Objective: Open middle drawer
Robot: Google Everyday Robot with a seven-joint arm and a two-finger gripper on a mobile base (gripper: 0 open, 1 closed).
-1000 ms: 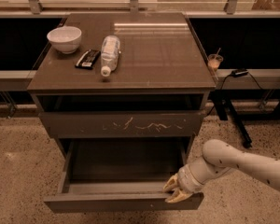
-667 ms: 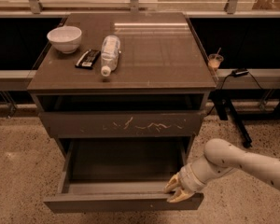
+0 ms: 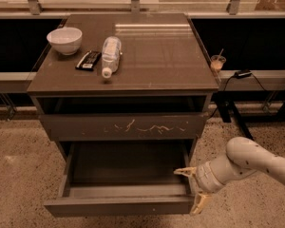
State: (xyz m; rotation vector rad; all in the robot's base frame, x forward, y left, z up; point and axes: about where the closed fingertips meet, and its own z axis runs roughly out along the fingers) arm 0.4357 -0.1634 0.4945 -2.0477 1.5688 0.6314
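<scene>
Down front, the gripper straddles, fingers spread, the right end of the pulled-out middle drawer, whose long front runs off toward nine o'clock, below the scratched drawer at twelve

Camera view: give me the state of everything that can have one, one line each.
middle drawer: pulled well out, nothing visible inside.
scratched drawer above it: pushed in.
plastic bottle: lying on its side, cap on.
white bowl: upright.
cup with straw: upright.
hand: at the middle drawer's right front corner.
</scene>
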